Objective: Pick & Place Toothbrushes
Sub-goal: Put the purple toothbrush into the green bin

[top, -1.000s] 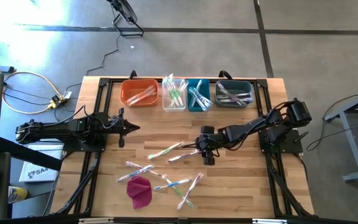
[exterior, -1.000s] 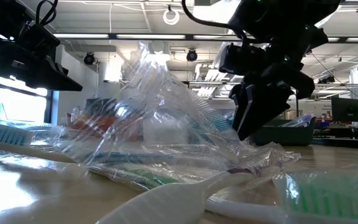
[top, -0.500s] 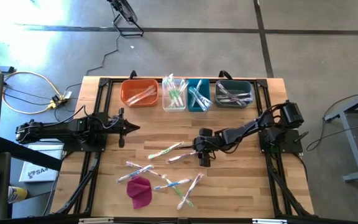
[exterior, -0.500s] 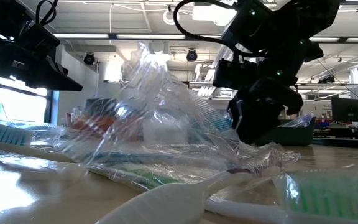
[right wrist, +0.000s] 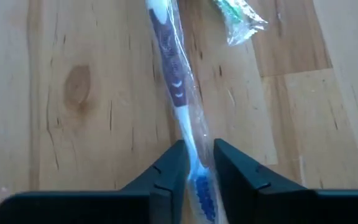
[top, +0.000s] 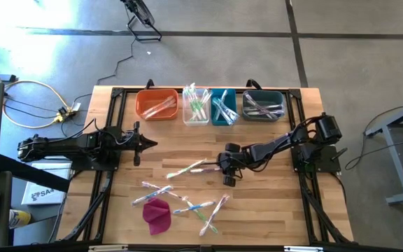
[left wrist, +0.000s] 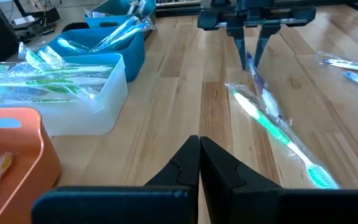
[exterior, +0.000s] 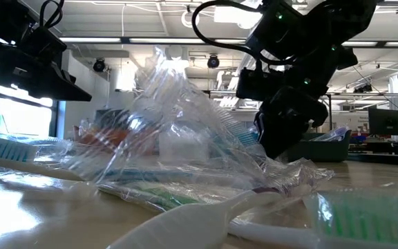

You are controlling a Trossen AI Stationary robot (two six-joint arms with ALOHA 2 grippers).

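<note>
High view: I've got the right gripper down at mid-table, arm stretched in from the right edge, low and nearly flat. It sits on the end of a wrapped toothbrush; finger gap too small to read here. Left gripper waits on the table's left side, pointing inward, well apart from the loose toothbrushes scattered toward the near edge by a magenta cloth. Four bins at the far edge (orange bin, clear bin, blue bin, dark bin) all hold wrapped brushes.

Low view: crumpled wrappers block most of the table; right gripper shows dark behind them, tips hidden.

Left wrist view: left fingers pressed together, nothing between. Farther off, the right gripper points steeply down, fingers a narrow gap apart, straddling the purple-handled toothbrush; a green toothbrush lies just beside it.

Right wrist view: the fingers are closed to a slim gap around the purple brush, bristle end between them. Can't tell if it's lifted off the wood.
</note>
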